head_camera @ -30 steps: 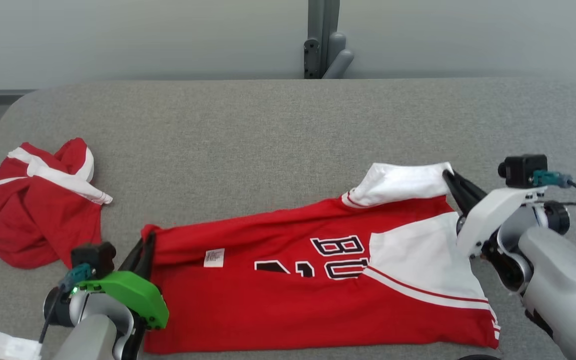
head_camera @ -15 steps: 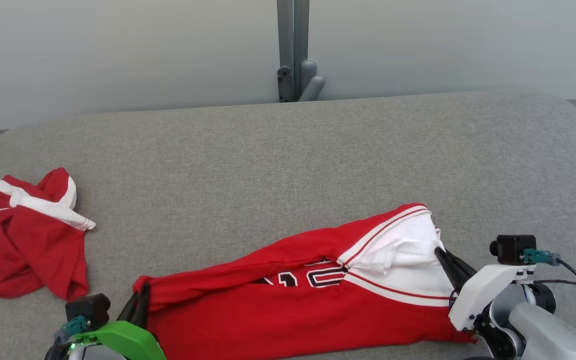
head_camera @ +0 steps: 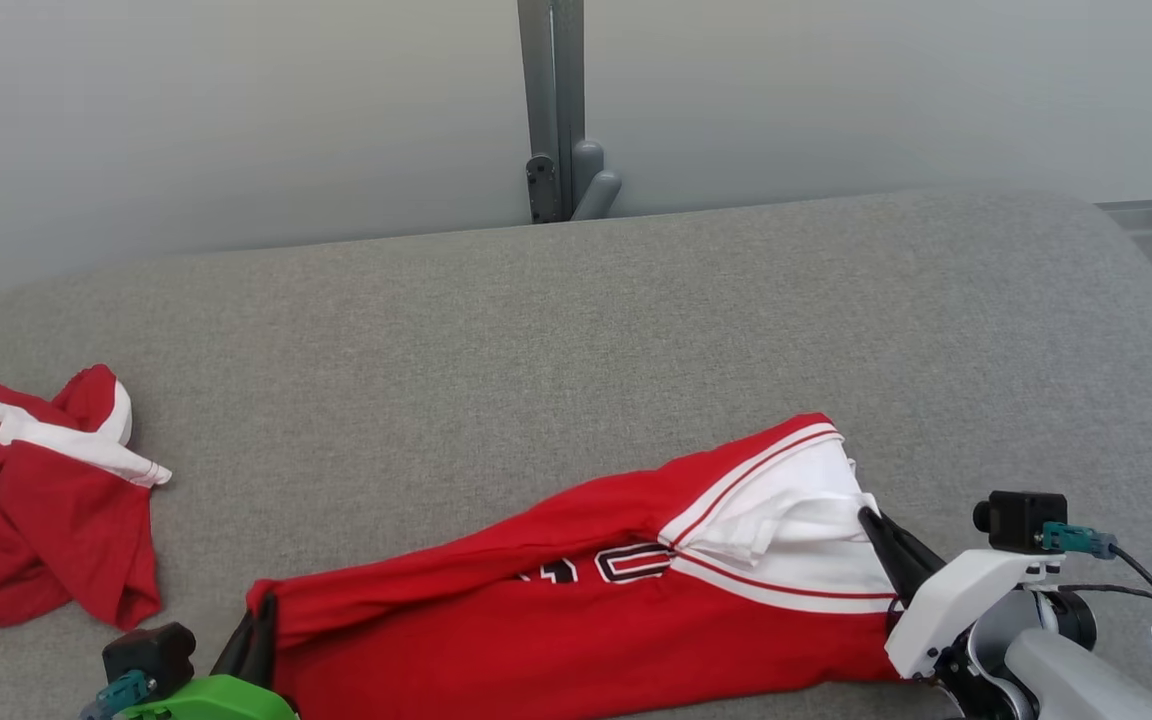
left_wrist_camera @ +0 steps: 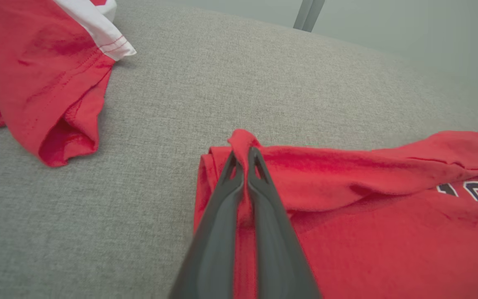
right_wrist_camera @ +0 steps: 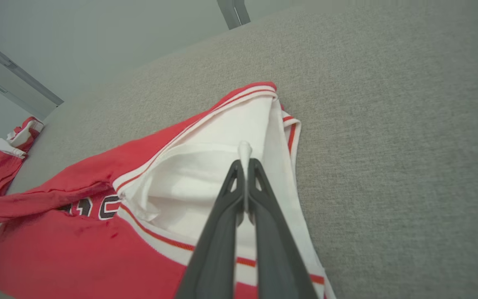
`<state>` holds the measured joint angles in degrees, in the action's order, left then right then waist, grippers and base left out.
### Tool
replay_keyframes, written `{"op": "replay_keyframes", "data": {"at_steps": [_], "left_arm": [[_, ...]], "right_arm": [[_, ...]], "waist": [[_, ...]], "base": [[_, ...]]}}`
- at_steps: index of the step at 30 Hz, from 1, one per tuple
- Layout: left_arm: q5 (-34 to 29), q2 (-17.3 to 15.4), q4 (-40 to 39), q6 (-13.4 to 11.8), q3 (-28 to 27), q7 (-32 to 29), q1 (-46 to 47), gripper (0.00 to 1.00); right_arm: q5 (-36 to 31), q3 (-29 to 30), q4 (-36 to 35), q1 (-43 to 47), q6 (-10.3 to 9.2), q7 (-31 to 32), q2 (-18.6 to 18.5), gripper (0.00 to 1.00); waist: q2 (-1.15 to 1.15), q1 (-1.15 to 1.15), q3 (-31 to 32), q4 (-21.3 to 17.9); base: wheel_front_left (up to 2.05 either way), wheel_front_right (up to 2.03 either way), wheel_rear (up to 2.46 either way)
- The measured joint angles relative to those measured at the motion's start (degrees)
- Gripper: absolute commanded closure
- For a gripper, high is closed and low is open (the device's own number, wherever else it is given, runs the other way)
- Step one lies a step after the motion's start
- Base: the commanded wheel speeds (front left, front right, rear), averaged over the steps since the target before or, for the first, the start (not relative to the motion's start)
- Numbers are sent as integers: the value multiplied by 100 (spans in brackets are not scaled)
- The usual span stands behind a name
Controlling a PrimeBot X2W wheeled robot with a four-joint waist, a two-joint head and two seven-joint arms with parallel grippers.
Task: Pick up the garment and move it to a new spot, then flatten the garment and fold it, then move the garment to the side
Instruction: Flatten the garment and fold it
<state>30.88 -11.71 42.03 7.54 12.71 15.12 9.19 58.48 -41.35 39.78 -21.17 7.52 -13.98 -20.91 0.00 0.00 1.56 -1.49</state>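
A red-and-white jersey (head_camera: 576, 620) is strung between two robot arms over a grey upholstered surface (head_camera: 576, 330). The left gripper (head_camera: 254, 630) has its jaws pinched tight on the red end, and the right gripper (head_camera: 881, 540) is closed on the white end. The garment's long axis runs straight from one pair of jaws to the other, so neither arm is nearer; each holds its own end.

In the left wrist view, a small nub of red cloth pokes out just past the closed fingertips, and the body of the jersey spreads away to the right of the jaws and beneath them. In the right wrist view, a peak of white cloth sits clamped between the tips, with the jersey fanning out to the left of the jaws and under them.

The far long edge is rolled over toward the jaws. This half hides the dark-outlined white characters on the chest and opens a pocket in the white panel, which is trimmed with red stripes. The cloth looks limp and creased along that roll.

Any next move would likely call for both arms to travel together, keeping the span taut along its length. A crumpled red-and-white garment (head_camera: 36, 530) lies well off to the left of the left jaws.
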Motion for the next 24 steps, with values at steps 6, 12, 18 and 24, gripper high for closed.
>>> {"op": "replay_keyframes", "data": {"at_steps": [6, 12, 18, 24], "left_arm": [[-93, -8, -133, 0, -183, 0, -136, 100], [-231, -13, -327, 0, -348, 0, -257, 100], [-264, 36, -374, 0, -343, 0, -269, 100], [-380, 67, -556, 0, -361, 0, -135, 100]], "right_arm": [[-12, 159, -52, 142, 0, -34, -13, 100], [-181, 365, -123, 205, 1, -77, -9, 100], [-421, 411, -92, 175, 0, -83, 63, 100], [-673, 486, -26, -74, 0, -94, 218, 100]], "waist": [[0, 0, 75, -75], [0, 0, 113, -142], [0, 0, 60, -130], [0, 0, -13, -83]], "base": [[0, 0, 0], [0, 0, 0], [0, 0, 0], [0, 0, 0]]}}
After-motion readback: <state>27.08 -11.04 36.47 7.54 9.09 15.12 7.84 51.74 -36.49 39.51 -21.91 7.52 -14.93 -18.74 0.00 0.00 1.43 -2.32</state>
